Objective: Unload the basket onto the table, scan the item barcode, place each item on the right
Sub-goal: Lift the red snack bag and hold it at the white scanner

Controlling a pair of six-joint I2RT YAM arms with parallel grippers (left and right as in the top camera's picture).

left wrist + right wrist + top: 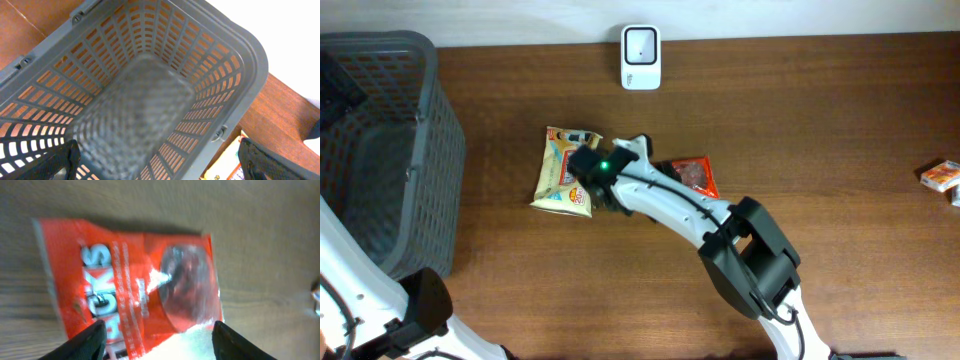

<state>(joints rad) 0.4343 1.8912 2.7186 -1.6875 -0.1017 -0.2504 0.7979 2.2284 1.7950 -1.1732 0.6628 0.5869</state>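
Right gripper (159,328), seen from its wrist camera: both fingers enter at the lower edge of the frame, spread apart and clasping nothing. The red packet (130,280) lies flat on the table (820,120) below them, filling the middle of the frame, its lower edge blurred between the fingers; whether it touches either finger cannot be told. In the overhead view this packet sits at frame centre, partly covered by the right arm, with a yellow packet (560,165) just to its left, whose right edge is hidden under the arm's black head. Scanner (641,43): white, at the top centre of the frame, well apart from both packets. Left gripper (165,162), seen from its wrist camera: fingers wide apart at the lower corners, empty, hanging above the grey basket (240,65), which occupies the left edge of the overhead frame. Small orange box (940,176): at the right edge.
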